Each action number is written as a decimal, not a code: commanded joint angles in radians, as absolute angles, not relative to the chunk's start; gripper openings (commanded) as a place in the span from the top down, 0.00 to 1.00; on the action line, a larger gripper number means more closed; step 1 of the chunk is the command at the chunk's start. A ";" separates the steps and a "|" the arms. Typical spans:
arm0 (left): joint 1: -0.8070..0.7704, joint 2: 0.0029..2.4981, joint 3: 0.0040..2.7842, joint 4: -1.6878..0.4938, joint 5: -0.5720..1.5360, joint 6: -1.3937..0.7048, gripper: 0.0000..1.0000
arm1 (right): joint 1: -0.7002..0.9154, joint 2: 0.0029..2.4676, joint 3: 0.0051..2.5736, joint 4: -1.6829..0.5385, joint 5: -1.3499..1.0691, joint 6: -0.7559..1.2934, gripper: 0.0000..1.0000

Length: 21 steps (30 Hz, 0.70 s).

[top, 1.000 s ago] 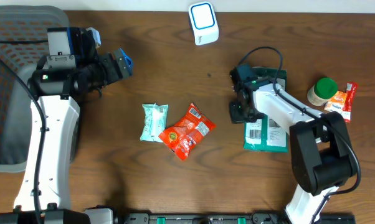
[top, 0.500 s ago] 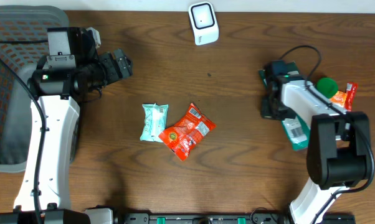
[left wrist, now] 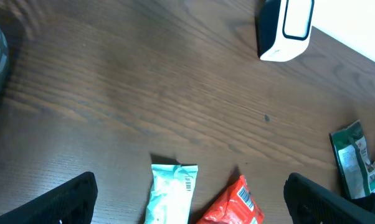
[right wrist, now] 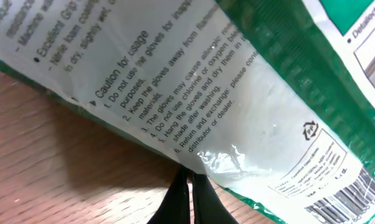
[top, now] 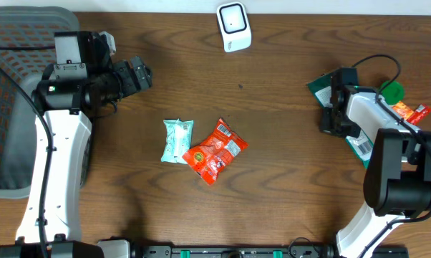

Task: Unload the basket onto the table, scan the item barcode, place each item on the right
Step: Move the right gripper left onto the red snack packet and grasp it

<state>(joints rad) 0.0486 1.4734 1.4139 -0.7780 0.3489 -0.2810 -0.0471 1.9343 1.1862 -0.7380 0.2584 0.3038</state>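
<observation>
The right claw (right wrist: 189, 177) is pressed together, pushing against the edge of the green packet (right wrist: 237, 93), which spreads just beyond its tips. Both sit near the right edge of the brown wood-grain table (top: 273, 179). The left claw (top: 141, 72) hangs spread, well apart at the left.

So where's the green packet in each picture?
Overhead: green packet on the far right side.
Left wrist: green packet at the right edge.
Right wrist: green packet fills most of the picture.
Shared landmark: white scanner, top of overhead and left wrist.
</observation>
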 commanded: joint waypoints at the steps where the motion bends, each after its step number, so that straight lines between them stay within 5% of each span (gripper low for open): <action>1: 0.051 1.472 1.418 -0.777 0.346 -0.278 0.04 | -0.044 1.924 1.207 -0.759 0.189 0.208 0.97; 9: 0.051 1.472 1.418 -0.777 0.346 -0.278 0.04 | 0.050 1.789 1.341 -0.917 -0.144 0.133 0.72; 13: 0.051 1.472 1.418 -0.777 0.346 -0.278 0.04 | 0.144 1.724 1.341 -0.911 -0.371 0.133 0.51; 21: 0.051 1.472 1.418 -0.777 0.346 -0.278 0.04 | 0.487 1.758 1.337 -0.750 -0.428 0.145 0.46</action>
